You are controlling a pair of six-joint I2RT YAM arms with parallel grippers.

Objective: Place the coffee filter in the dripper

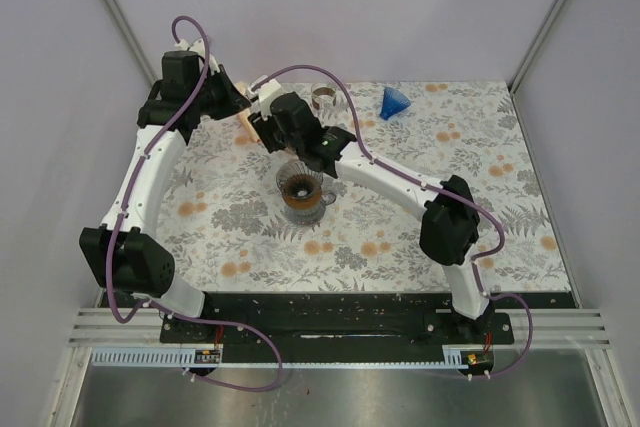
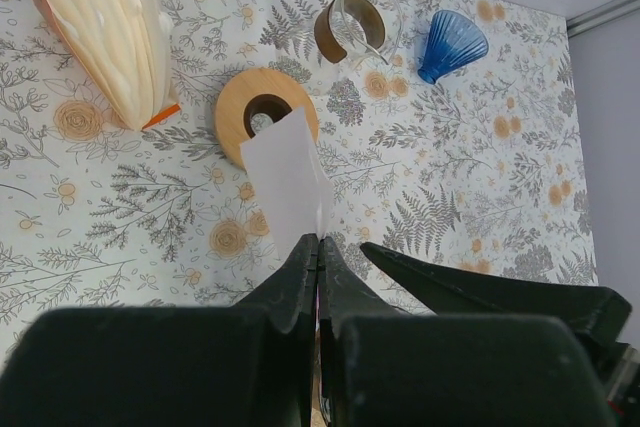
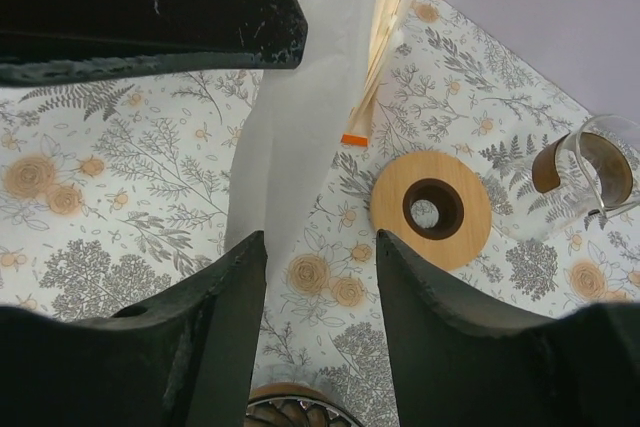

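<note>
My left gripper (image 2: 318,241) is shut on the lower end of a white paper coffee filter (image 2: 288,172) and holds it above the table at the back left (image 1: 243,105). My right gripper (image 3: 320,247) is open just beside it; the filter (image 3: 300,117) hangs down against its left finger, partly between the jaws. The glass dripper (image 1: 303,190) with a brown collar stands mid-table, and its ribbed rim shows at the bottom of the right wrist view (image 3: 298,415). A blue cone dripper (image 1: 395,102) lies at the back.
A stack of filters in an orange holder (image 2: 100,32) stands at the back left. A wooden ring (image 2: 262,115) lies under the held filter. A clear glass holder with a brown band (image 2: 352,27) lies near the blue cone (image 2: 450,44).
</note>
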